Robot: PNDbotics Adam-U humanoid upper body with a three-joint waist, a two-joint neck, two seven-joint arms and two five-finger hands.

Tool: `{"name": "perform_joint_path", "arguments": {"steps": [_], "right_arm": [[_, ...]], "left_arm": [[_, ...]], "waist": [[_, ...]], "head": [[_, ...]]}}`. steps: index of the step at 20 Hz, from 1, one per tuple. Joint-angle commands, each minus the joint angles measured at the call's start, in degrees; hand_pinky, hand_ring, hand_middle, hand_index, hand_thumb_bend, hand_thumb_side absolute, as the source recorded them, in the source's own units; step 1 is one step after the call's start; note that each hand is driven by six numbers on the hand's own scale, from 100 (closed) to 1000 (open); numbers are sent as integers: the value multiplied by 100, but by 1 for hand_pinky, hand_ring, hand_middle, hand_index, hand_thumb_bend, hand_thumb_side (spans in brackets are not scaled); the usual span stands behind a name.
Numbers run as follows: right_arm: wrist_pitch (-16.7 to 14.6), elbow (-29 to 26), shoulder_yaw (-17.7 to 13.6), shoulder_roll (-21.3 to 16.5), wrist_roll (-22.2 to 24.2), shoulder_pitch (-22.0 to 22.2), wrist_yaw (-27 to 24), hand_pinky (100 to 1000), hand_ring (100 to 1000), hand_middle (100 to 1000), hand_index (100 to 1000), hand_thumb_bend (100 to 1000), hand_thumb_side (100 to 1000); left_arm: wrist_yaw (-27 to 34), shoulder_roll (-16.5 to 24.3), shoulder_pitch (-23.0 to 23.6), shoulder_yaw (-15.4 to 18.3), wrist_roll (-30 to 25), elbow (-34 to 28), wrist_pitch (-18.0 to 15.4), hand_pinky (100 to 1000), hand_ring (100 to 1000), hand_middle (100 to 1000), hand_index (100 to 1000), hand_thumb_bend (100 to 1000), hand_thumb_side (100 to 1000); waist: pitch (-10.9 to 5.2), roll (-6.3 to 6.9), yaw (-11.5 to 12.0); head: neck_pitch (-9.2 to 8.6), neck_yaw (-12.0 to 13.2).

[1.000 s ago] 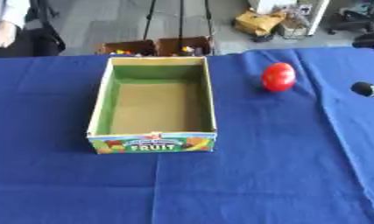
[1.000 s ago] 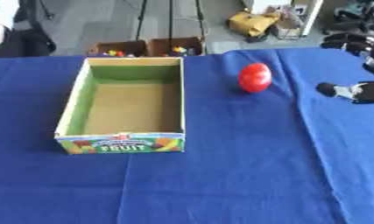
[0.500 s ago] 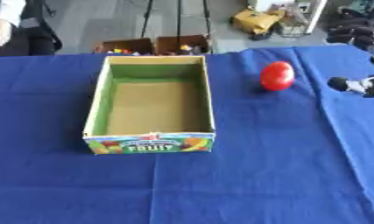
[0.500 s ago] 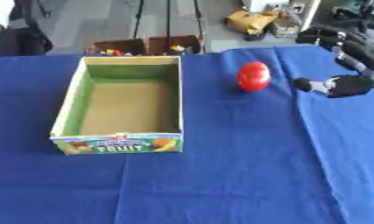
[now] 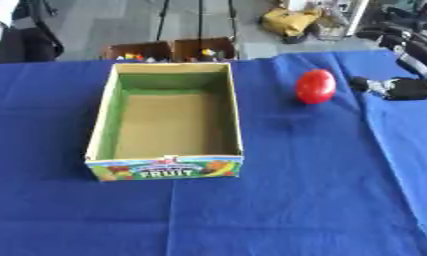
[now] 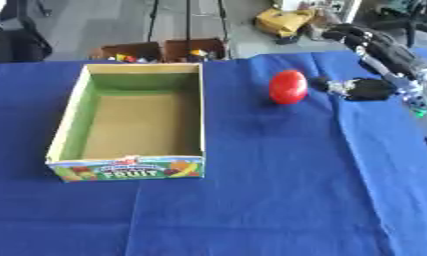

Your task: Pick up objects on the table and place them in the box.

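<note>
A red, egg-shaped object (image 6: 288, 87) lies on the blue tablecloth, to the right of an open cardboard box (image 6: 87, 92) with green inner walls and "FRUIT" printed on its front. The box holds nothing. My right hand (image 6: 365, 87) comes in from the right edge, black and silver, with straight fingers above and the thumb low. It is open and sits just right of the red object without touching it. My left hand does not show in either view.
The blue cloth (image 5: 278, 190) covers the whole table. Beyond its far edge stand two small brown boxes (image 5: 173, 49) with coloured bits inside, tripod legs and a yellow thing on the floor.
My right hand has moved in from the right edge leftward, closing most of the distance to the red object. The box and the red object have stayed put.
</note>
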Motion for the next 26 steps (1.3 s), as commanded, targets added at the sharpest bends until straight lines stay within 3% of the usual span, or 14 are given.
{"name": "perform_joint_path", "arguments": {"steps": [1,3,4,12,21,26], "right_arm": [[124,71,-17,-99,218,-181,41,820,1000,936,1000,655,1000],[280,110,-61,-70,185,-273,-116,785,1000,814,955,603,1000],[387,118,-68,-59,103,-311,-190,767,993,796,935,585,1000],[824,175,50,18,39,-576,-226,767,988,849,963,561,1000],[1020,376,98,139,489,-911,74,749,997,855,977,623,1000],[1079,464,123,161,658,-1008,444,730,973,848,966,621,951]], "left_arm": [[19,37,-87,0,-62,-112,-24,652,744,765,956,100,934],[22,26,-100,-1,-91,-112,-34,650,743,764,956,100,934],[22,21,-108,-2,-105,-112,-38,649,742,764,956,100,934],[41,-7,-195,-30,-222,-112,-60,646,739,759,951,100,935],[55,-35,-292,-47,-335,-112,-77,642,735,756,946,100,937],[52,-48,-301,-46,-384,-112,-84,640,732,754,942,100,935]], "waist": [[-78,7,17],[-28,16,33],[-4,18,45],[177,-16,180],[387,-90,375],[456,-93,413]], "head": [[-118,-76],[-159,-112],[-181,-126],[-302,-246],[-386,-382],[-412,-434]]}}
